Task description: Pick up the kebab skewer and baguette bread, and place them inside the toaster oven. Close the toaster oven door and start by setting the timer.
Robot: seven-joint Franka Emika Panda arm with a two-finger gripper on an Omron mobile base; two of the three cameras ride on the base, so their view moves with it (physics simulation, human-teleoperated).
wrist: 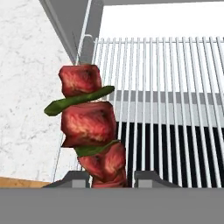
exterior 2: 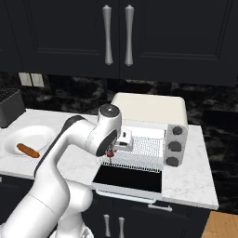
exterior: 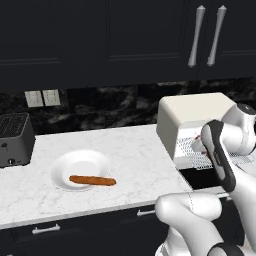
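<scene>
Red-brown meat chunks fill the hand view: the gripper (wrist: 113, 175) is clamped tight on the kebab skewer (wrist: 89, 127), hanging it over the left edge of the wire rack (wrist: 175, 109) in the toaster oven (exterior 2: 153, 109). My worry: let go here and it tips off the rack's side onto the open door (exterior 2: 128, 179). Baguette (exterior: 92, 180) sits on its plate (exterior: 80, 162) on the counter (exterior: 125, 150).

black toaster (exterior: 15, 140) cut off by the left edge, toaster oven (exterior: 192, 125) partly behind the white arm, kebab skewer (wrist: 89, 127) bottom end hidden between the finger tips, stick too thin to see, wire rack (wrist: 175, 109) running off the right edge
</scene>
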